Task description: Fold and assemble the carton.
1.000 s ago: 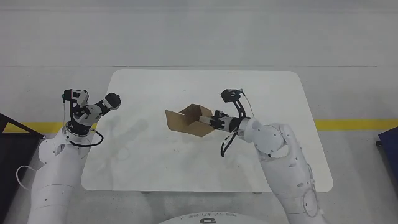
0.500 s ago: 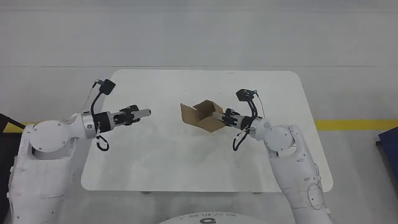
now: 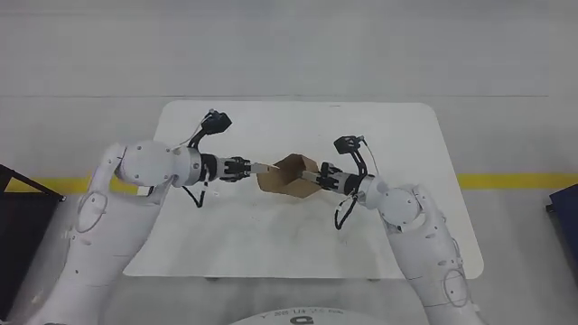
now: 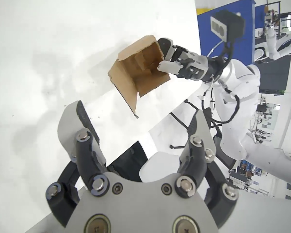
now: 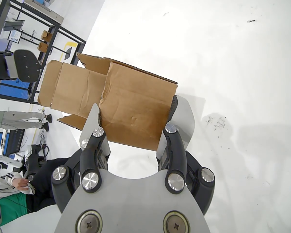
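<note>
Start at your left: the left gripper (image 3: 256, 168) is spread wide with nothing between its fingers. In the left wrist view its fingers (image 4: 87, 127) frame the carton (image 4: 140, 71) from close by. From above it sits just beside the nearest flap, and you cannot tell whether it touches.

In the middle, the carton (image 3: 291, 174) hangs over the centre of the table (image 3: 379, 226), seemingly held clear of the surface (a soft shadow lies under it). It is already opened out into a box shape, so I would count the squaring-up as done. The flaps at its left end are still splayed outward and unfolded. Deep inside, some panels look turned in at the far end, though that is hard to confirm. By my reckoning you are partway through: the open end still needs its flaps folded and tucked.

Its open mouth points toward your left gripper. Its long axis runs left to right across the table, in line between the two grippers.

On your right, the right gripper (image 3: 316, 178) is pinching the carton's right end, with its fingers (image 5: 174, 105) pressed against either side of the cardboard (image 5: 133, 105).
</note>
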Controlling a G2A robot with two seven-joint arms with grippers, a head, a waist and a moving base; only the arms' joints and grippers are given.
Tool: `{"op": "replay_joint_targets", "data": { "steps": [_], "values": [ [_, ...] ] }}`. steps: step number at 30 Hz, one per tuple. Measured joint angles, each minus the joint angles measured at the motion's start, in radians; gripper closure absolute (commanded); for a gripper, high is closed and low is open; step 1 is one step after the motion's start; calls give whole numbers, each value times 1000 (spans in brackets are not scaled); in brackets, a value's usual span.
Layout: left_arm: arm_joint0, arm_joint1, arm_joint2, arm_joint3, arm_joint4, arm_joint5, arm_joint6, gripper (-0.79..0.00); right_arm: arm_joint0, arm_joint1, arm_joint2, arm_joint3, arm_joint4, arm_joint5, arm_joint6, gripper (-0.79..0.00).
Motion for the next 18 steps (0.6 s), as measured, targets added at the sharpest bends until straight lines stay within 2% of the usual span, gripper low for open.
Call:
{"op": "replay_joint_targets", "data": {
  "steps": [4,7,9,10,11,15,18],
  "values": [
    [-45,-13,88,56,13,56,24,-480,3,6,-3,-5,11,-5,1,-286],
    [-69,-20,128,86,17,73,43,-348,5,11,-5,-3,19,-13,3,-289],
    [-80,-22,141,100,17,76,52,-163,5,14,-7,-2,22,-17,4,-289],
    [-86,-23,147,105,15,76,57,-31,5,15,-8,0,23,-18,4,-289],
    [-89,-24,149,108,13,74,62,0,5,17,-9,1,24,-18,4,-289],
    [-92,-23,150,108,-1,44,88,0,8,22,-11,11,36,-24,4,-299],
    [-88,-20,146,101,-1,18,100,0,8,27,-11,23,52,-34,1,-385]
  ]
}}
